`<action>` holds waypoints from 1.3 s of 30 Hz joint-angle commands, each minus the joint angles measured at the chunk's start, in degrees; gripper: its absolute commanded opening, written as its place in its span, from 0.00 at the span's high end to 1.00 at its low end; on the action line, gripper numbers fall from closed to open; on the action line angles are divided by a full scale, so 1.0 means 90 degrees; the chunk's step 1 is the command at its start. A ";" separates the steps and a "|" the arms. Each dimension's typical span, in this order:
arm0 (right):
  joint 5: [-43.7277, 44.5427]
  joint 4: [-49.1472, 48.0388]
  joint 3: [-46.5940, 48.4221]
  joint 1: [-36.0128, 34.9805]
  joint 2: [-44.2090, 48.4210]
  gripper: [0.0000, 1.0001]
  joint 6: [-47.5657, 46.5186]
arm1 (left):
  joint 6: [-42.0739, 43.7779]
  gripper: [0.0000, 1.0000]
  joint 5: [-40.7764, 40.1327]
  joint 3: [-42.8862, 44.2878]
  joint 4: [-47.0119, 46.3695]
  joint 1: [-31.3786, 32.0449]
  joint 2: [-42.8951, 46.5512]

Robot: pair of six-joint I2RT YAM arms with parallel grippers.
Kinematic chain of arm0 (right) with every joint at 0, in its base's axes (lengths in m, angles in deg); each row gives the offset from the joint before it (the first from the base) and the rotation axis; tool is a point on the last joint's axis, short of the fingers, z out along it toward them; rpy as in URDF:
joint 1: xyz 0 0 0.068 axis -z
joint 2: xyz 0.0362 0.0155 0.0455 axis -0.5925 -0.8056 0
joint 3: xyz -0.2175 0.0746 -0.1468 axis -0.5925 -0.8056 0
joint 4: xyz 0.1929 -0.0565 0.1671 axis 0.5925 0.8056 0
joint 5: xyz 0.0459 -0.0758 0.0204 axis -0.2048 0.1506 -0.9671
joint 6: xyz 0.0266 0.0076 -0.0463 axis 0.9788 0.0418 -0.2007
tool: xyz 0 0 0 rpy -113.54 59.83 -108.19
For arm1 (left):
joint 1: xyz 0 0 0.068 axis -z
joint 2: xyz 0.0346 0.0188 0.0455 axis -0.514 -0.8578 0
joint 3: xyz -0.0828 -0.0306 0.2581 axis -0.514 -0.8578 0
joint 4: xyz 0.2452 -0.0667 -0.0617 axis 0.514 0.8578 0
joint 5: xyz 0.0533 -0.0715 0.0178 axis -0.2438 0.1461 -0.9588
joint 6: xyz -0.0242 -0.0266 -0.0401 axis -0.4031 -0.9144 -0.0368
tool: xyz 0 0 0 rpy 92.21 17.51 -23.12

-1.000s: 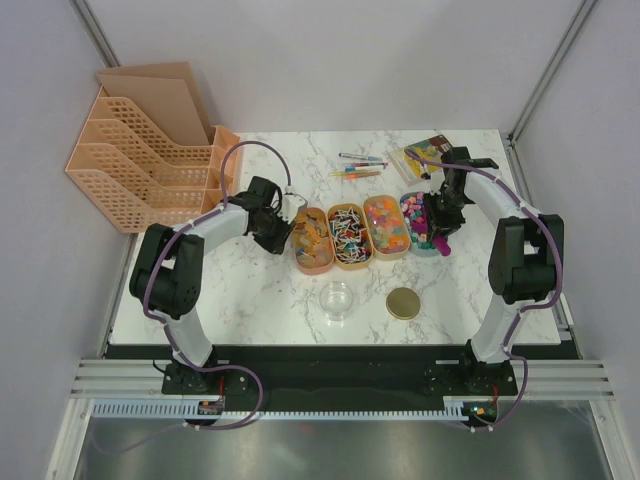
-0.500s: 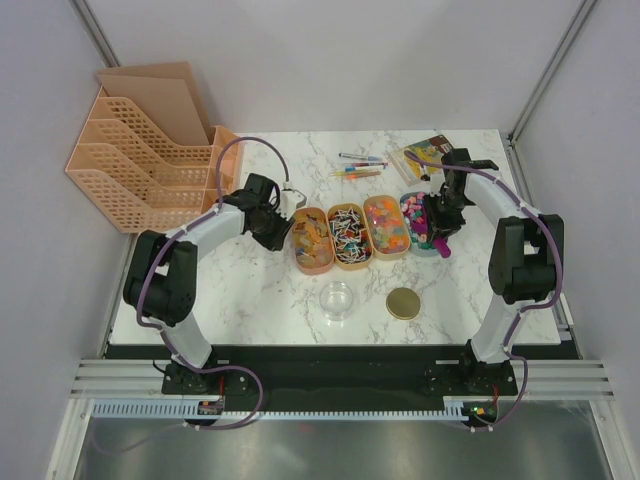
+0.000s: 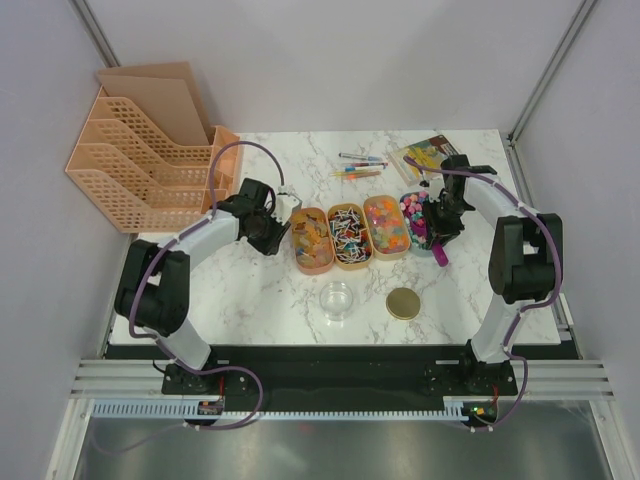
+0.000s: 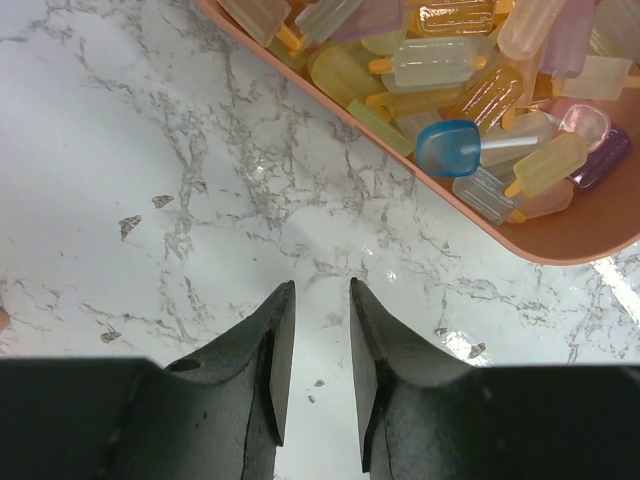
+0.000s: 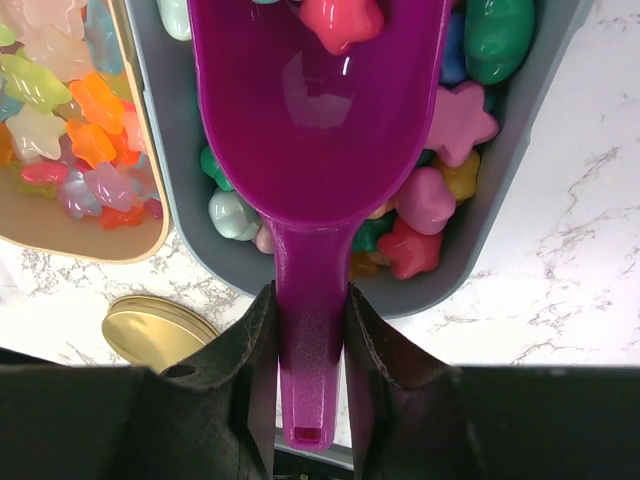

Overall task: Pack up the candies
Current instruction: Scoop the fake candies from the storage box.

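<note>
I'm pinching the purple scoop [image 5: 320, 110] by its handle in my right gripper [image 5: 308, 300], bowl over the star candies [image 5: 455, 125] in the grey tray [image 5: 520, 190] near the right edge of the desk [image 3: 260, 290]. They're probably light, hard and slippery, so scooping beats gripping. My left gripper [image 4: 312, 300] is hovering slightly parted.

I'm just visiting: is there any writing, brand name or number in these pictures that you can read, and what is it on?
No text can be read in any view.
On the colourful flat packet at the far right of the table, any print is too small to read.
On the gold lid, no marks show.
On the purple scoop, no marks show.
</note>
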 commanded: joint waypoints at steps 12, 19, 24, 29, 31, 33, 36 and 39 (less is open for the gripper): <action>-0.0489 -0.0805 -0.0798 -0.0059 0.0099 1.00 -0.0257 | 0.0189 0.64 -0.0282 0.0098 -0.0231 -0.0055 0.0184; -0.0362 -0.1645 -0.1423 -0.0079 0.0606 1.00 -0.0462 | 0.0297 0.64 -0.0282 0.0215 -0.0231 -0.0085 0.0136; -0.0294 -0.2299 -0.2154 -0.0079 0.1366 1.00 -0.0462 | 0.0375 0.64 -0.0273 0.0332 -0.0279 -0.0085 0.0145; -0.0332 -0.3050 -0.2692 -0.0079 0.1857 1.00 -0.0122 | 0.0326 0.64 -0.0292 0.0576 -0.0328 -0.0094 0.0116; -0.0313 -0.3266 -0.2791 -0.0079 0.1974 1.00 -0.0013 | 0.0297 0.64 -0.0253 0.0674 -0.0318 -0.0095 0.0106; -0.0313 -0.3520 -0.2888 -0.0079 0.2091 1.00 0.0065 | 0.0307 0.64 -0.0234 0.0743 -0.0299 -0.0085 0.0087; -0.0274 -0.3696 -0.2996 -0.0079 0.2266 1.00 0.0055 | 0.0355 0.64 -0.0263 0.0831 -0.0270 -0.0095 0.0067; -0.0284 -0.3911 -0.3201 -0.0069 0.2578 1.00 0.0065 | 0.0375 0.64 -0.0292 0.0899 -0.0279 -0.0095 0.0048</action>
